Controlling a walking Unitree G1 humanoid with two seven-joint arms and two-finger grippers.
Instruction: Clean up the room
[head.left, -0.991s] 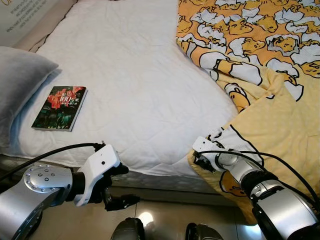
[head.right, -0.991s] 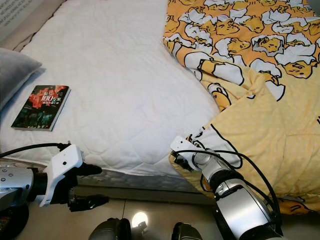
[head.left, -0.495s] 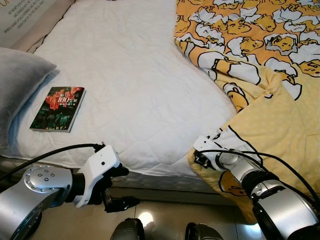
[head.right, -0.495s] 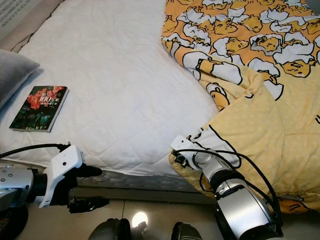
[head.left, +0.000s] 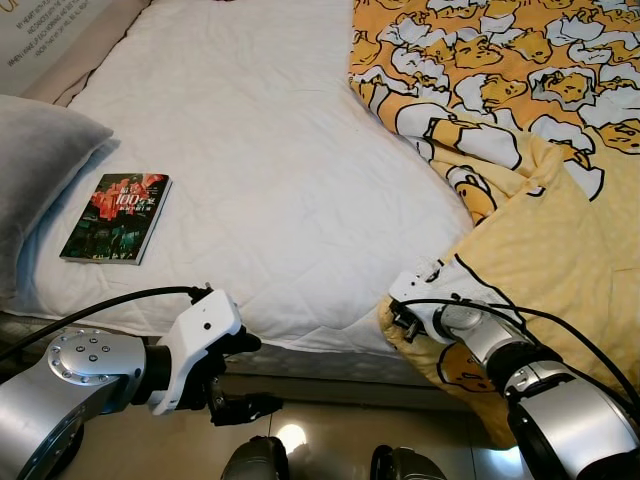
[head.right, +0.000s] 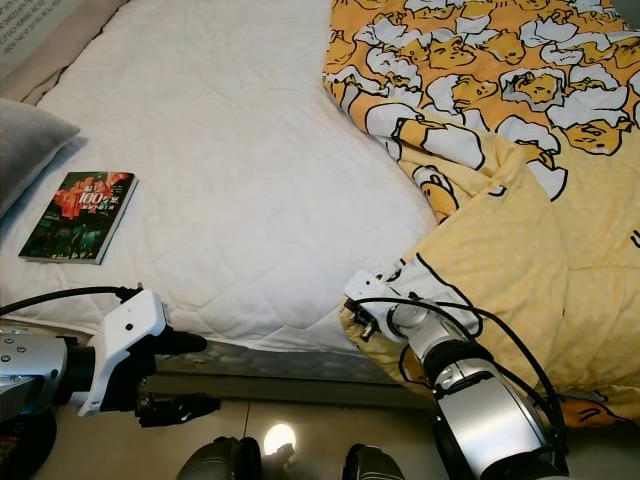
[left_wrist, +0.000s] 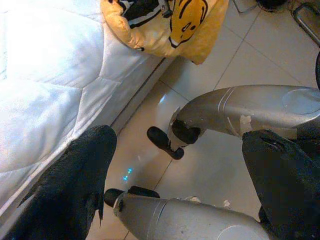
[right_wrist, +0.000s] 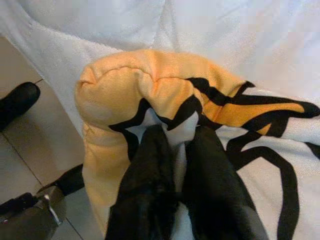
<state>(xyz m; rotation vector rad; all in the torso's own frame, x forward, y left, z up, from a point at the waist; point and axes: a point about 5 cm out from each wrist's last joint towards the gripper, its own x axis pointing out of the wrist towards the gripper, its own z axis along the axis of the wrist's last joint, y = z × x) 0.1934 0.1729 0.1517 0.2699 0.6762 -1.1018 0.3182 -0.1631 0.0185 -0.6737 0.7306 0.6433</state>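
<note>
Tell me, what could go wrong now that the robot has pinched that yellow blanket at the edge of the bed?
The right hand pinches only a small fold at the corner of the yellow blanket, so the cloth might slip free when pulled. A small part of the blanket hangs off the mattress, and its weight could drag it to the floor. If it is swept across the bed, it may cover or shove the book.

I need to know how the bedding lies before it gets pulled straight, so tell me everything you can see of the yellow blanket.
The yellow blanket is soft cloth printed with white and yellow cartoon figures outlined in black. It lies rumpled over the right side of the white mattress, with its lower part plain pale yellow and hanging over the bed's edge. The right hand is shut on its bunched corner at that edge.
</note>
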